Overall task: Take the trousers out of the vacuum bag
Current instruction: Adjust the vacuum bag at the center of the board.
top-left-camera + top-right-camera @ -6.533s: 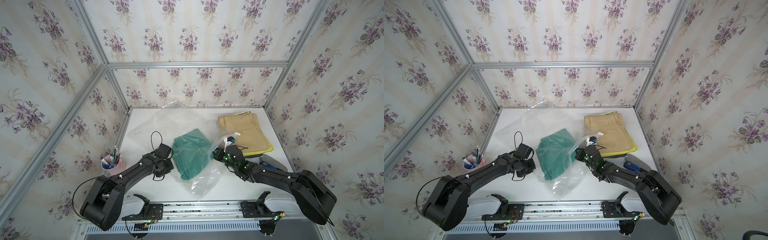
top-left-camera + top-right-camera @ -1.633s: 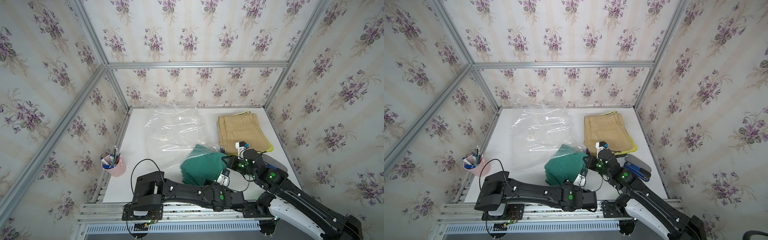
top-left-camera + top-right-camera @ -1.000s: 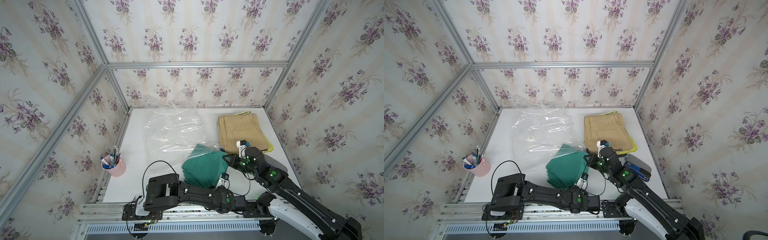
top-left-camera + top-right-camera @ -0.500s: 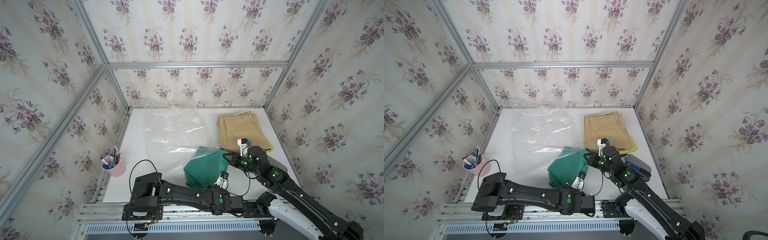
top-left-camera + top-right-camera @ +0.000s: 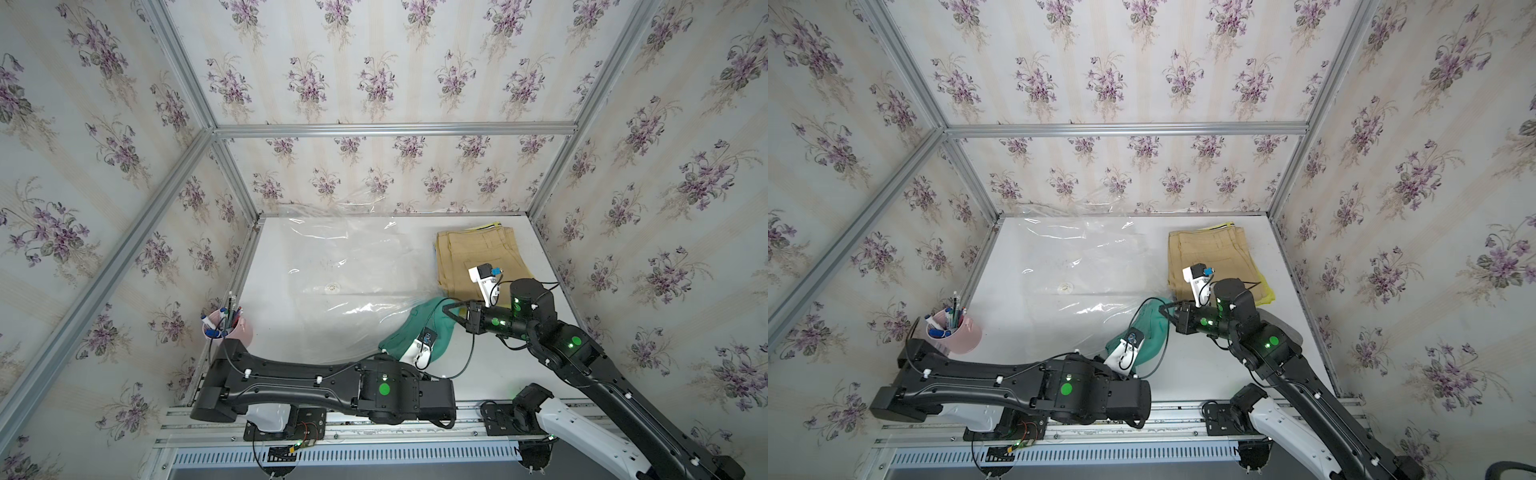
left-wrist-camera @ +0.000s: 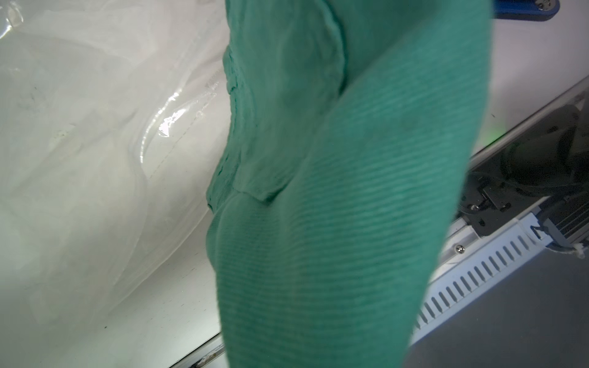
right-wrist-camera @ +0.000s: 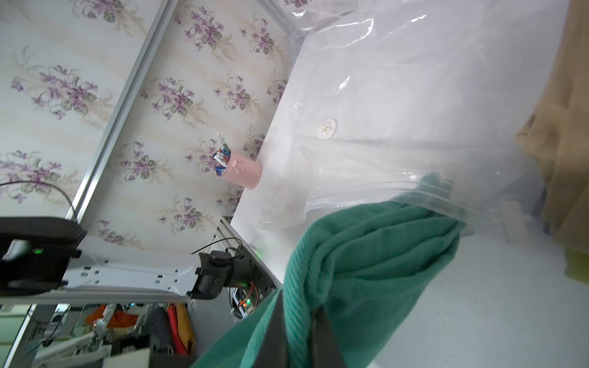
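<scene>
The teal green trousers [image 5: 436, 320] hang bunched above the table's front, between both grippers. My right gripper [image 7: 299, 334] is shut on a ridge of the cloth, which shows squeezed between its dark fingers. My left gripper [image 5: 409, 349] holds the trousers' near end. In the left wrist view the cloth [image 6: 350, 223] covers its fingers. The far tip of the trousers [image 7: 436, 184] lies under the zip strip of the vacuum bag [image 7: 398, 95]. That see-through bag [image 5: 345, 266] lies flat over the table's left and middle.
Tan trousers [image 5: 469, 253] lie folded at the back right on a yellow-green pair [image 5: 1266, 295]. A pink cup of pens [image 5: 226, 328] stands at the table's left edge. Papered walls with metal rails close in three sides.
The teal green trousers have moved right and further out of the bag's mouth, and the bag lies flatter. My left gripper has closed on the cloth.
</scene>
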Tool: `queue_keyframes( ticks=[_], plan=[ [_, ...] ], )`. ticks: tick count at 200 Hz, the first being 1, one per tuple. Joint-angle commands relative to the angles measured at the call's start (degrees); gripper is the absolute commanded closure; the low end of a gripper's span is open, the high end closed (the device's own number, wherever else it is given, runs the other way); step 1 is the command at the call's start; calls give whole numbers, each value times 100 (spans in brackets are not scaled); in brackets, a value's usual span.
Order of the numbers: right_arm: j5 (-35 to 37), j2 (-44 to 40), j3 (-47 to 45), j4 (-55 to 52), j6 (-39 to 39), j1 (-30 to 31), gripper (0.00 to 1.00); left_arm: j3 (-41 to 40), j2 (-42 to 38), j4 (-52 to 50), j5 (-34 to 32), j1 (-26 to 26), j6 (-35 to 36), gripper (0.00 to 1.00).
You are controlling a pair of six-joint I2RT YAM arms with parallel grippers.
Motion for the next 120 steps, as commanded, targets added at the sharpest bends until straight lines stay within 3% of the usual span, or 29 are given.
queue_keyframes(
  ticks=[1,67,120],
  plan=[
    [-782,49,290,-264,-749,1,100,147,-463,-488,-184,1,484,100],
    [-1998,-21,742,184,-1167,0,100,858,-890,-769,195,4,1532,98],
    [-1058,-148,1124,607,-1078,2,100,2235,-532,-1057,-267,109,2298,97]
  ],
)
